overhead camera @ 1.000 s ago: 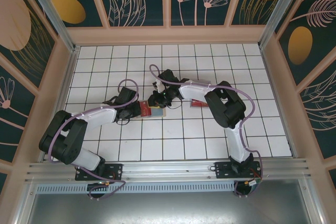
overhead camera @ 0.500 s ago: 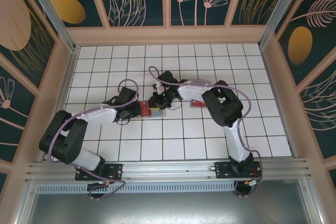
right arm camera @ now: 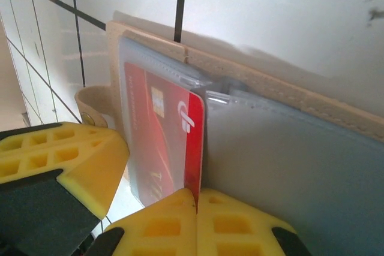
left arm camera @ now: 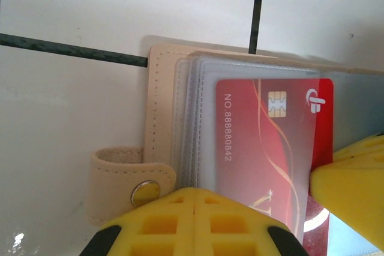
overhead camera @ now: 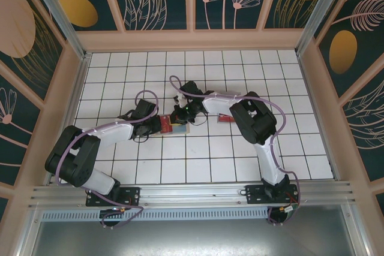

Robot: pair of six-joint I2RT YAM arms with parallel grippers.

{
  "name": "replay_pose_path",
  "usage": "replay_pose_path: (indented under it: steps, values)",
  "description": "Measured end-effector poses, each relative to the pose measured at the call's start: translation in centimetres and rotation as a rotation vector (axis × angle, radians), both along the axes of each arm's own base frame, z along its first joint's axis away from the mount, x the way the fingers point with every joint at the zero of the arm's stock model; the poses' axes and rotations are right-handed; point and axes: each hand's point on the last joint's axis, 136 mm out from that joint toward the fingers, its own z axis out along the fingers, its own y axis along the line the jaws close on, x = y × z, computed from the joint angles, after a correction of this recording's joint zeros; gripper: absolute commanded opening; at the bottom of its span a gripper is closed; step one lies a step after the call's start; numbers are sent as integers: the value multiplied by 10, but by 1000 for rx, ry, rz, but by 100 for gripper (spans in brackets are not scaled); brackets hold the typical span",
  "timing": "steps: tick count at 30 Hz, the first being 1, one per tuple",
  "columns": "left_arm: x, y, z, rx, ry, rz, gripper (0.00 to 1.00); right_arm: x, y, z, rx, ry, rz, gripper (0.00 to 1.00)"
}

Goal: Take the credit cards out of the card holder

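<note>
On the white tiled desk (overhead camera: 240,160), nine o'clock of centre, lies the open tan card holder (left arm camera: 162,88). The clenched left end effector (left arm camera: 195,208) pins its nine-o'clock edge, likely so the right end effector (right arm camera: 197,208), grasping the red credit card (left arm camera: 264,142), can slide it free.

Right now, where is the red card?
In the left wrist view the red card lies centre-right, tucked in the open card holder on the white tiles. In the right wrist view its near edge is pinched by the shut right tool.
</note>
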Motion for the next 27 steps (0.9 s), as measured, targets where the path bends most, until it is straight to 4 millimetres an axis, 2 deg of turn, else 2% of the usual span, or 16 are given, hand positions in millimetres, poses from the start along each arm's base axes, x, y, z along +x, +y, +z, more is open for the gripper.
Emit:
replay_pose_path:
  steps: [8, 16, 23, 27]
  values:
    - [0, 0, 0, 0, 1, -1, 1, 1, -5, -3, 24, 7, -14, 0]
    - [0, 0, 0, 0, 2, -1, 1, 2, -27, -1, 31, 21, -62, 0]
    - [1, -1, 0, 0, 1, -1, 2, 8, -44, 7, 32, 15, -97, 0]
    - [2, -1, 1, -1, 0, -1, 2, 12, -53, 20, 40, -5, -111, 0]
